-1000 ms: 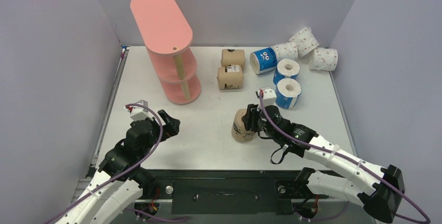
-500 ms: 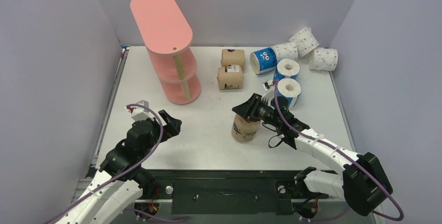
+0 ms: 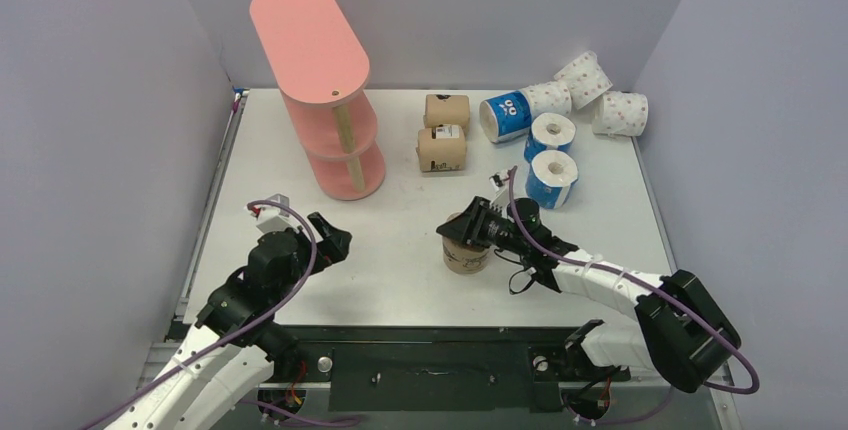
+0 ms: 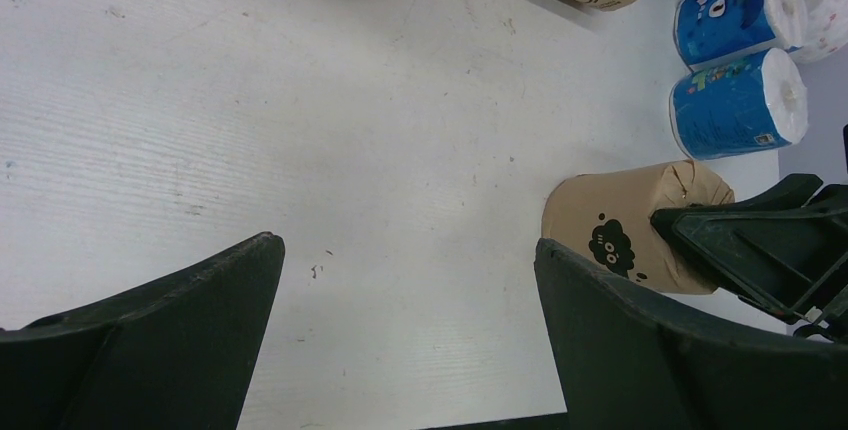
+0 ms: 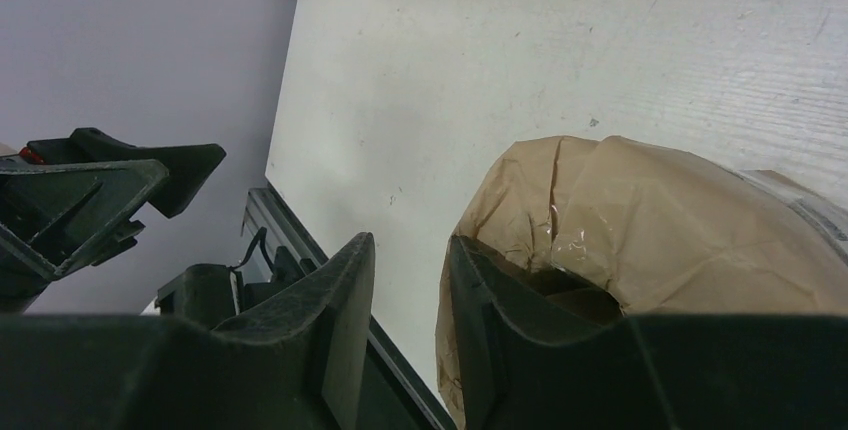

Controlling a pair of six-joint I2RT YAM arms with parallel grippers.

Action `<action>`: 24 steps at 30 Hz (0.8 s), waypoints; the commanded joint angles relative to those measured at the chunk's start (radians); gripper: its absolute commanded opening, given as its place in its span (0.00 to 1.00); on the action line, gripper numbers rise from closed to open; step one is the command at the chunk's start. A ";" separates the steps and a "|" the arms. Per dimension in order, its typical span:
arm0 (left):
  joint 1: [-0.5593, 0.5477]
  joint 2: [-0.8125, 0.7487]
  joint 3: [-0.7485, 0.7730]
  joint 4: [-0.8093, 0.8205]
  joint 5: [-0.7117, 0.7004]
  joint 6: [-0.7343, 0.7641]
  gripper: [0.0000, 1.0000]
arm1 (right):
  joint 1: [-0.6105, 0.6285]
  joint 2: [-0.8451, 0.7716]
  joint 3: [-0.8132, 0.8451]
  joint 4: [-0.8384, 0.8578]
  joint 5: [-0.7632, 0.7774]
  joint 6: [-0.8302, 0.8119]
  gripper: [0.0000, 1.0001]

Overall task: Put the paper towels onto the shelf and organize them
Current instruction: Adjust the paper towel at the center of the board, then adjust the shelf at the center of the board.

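The left arm [image 3: 235, 305] sits folded low by its base, wrist tipped forward and to the right. The left gripper [image 3: 333, 235] has its jaws spread wide, with nothing between them. The right arm [image 3: 610, 283] stretches out long and low toward the left. The right gripper [image 3: 455, 230] points left, jaws drawn close with a slim gap; whether they pinch anything, can't tell.

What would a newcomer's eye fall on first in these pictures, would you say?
The tall salmon-pink shelf towers at the far left of the table, with no roll visible on it. Mid-table, the right pincer sits at the top of an upright brown roll. The far right corner is crowded with blue rolls and pink-dotted rolls.
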 commanded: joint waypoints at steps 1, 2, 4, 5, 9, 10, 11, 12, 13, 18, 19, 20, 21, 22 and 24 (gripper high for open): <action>-0.002 -0.001 -0.005 0.049 0.013 -0.010 0.96 | 0.049 0.055 0.004 -0.081 0.072 -0.059 0.32; -0.003 -0.001 -0.006 0.049 0.012 -0.011 0.96 | 0.058 0.059 0.007 -0.088 0.083 -0.061 0.32; -0.002 -0.005 -0.006 0.047 0.012 -0.011 0.96 | 0.063 0.066 0.014 -0.095 0.088 -0.062 0.33; -0.003 -0.007 -0.005 0.044 0.011 -0.011 0.96 | -0.063 0.060 0.018 -0.098 0.089 -0.062 0.33; -0.003 -0.016 0.009 0.026 0.000 -0.005 0.96 | 0.059 -0.031 0.066 -0.174 0.093 -0.083 0.38; -0.003 -0.019 0.012 0.022 -0.003 -0.003 0.96 | 0.060 -0.052 0.084 -0.243 0.096 -0.094 0.42; -0.003 -0.021 0.015 0.021 -0.008 -0.002 0.96 | 0.058 -0.091 0.125 -0.269 0.099 -0.117 0.44; -0.003 -0.023 0.017 0.019 -0.010 0.002 0.96 | 0.058 -0.126 0.169 -0.326 0.100 -0.130 0.48; -0.003 -0.024 0.021 0.018 -0.013 0.004 0.96 | 0.055 -0.143 0.191 -0.356 0.105 -0.152 0.50; -0.003 -0.021 0.043 0.012 -0.028 0.014 0.96 | 0.038 -0.258 0.332 -0.592 0.167 -0.247 0.59; -0.003 -0.022 0.046 0.009 -0.034 0.020 0.96 | 0.036 -0.270 0.347 -0.624 0.218 -0.262 0.60; -0.003 -0.021 0.052 0.007 -0.038 0.024 0.96 | 0.035 -0.288 0.369 -0.686 0.250 -0.289 0.61; -0.002 -0.020 0.056 0.005 -0.050 0.030 0.96 | 0.035 -0.294 0.378 -0.719 0.327 -0.301 0.62; -0.002 -0.019 0.066 0.002 -0.055 0.034 0.96 | 0.035 -0.305 0.389 -0.783 0.370 -0.320 0.63; -0.002 -0.012 0.084 -0.002 -0.074 0.047 0.96 | 0.034 -0.311 0.385 -0.843 0.488 -0.338 0.65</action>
